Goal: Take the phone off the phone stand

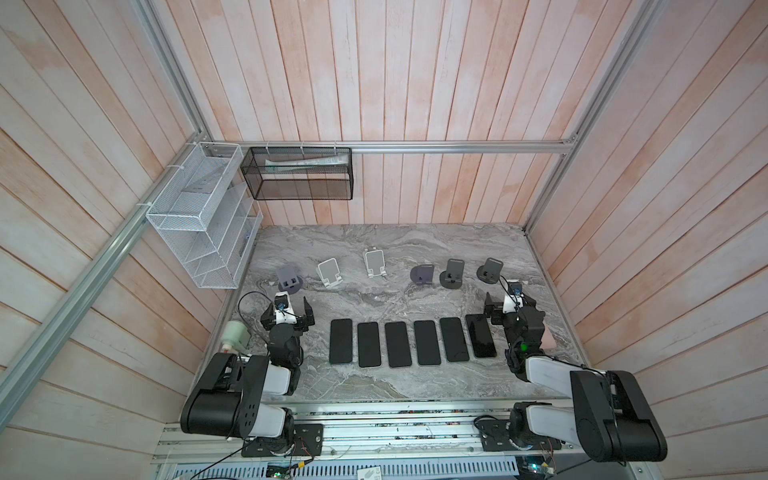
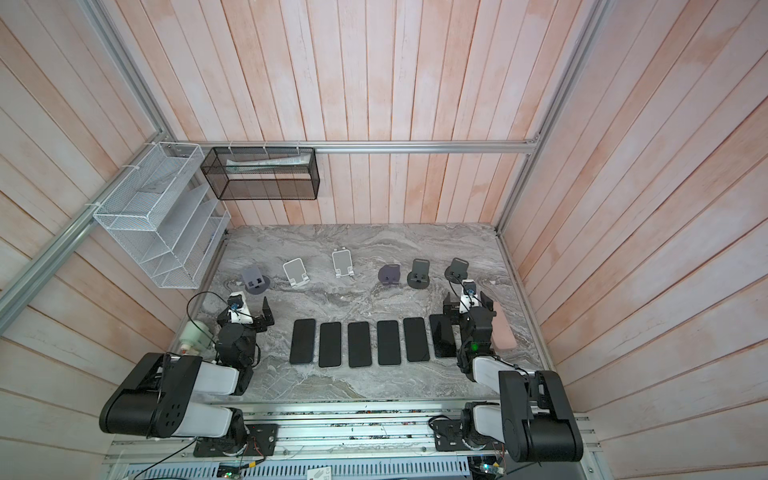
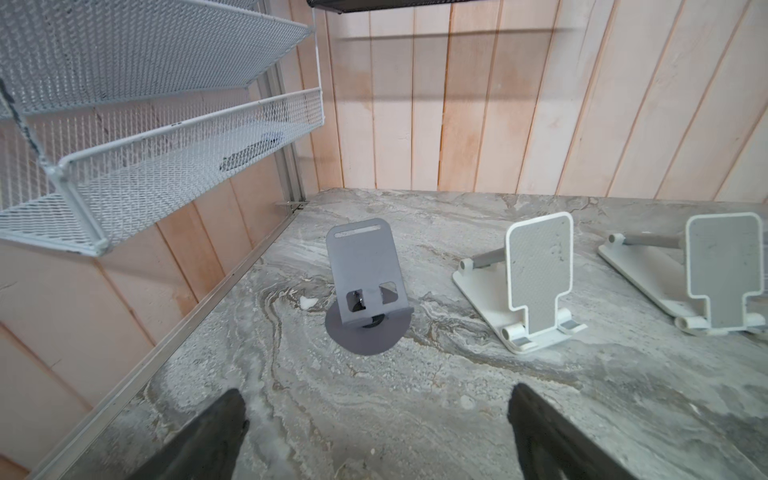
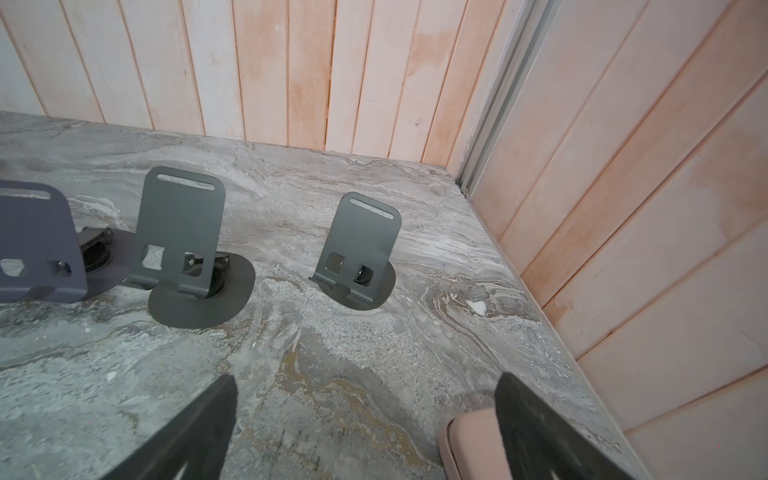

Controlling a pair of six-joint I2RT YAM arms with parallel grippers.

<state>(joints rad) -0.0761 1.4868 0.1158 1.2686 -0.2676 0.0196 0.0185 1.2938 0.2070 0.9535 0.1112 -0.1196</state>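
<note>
Left wrist view: my left end effector has its fingers spread wide over bare bench, gripping nothing. Ahead of it the grey stand stands clear, with open bench between. The edge rail and the left wall run close on the outer side, and the white mesh rack overhangs that corner. The inner side lies open past the white stand and the second white stand.

My right end effector is likewise wide apart and holds nothing. A pink flat item lies at its outer finger; I cannot tell whether they touch. The side wall is near beyond that. Ahead stand the corner dark stand, the dark stand and the purple stand, all apart from the fingers.

Count, in both top views: six stands in a row across the back of the bench, and six phones in a row nearer the front, mid-width. Every phone lies flat on the bench, off the stands, dark screen up, long axis running front to back, side by side with narrow gaps. I cannot tell which end is the top. The rightmost phone lies just beside the right arm.
</note>
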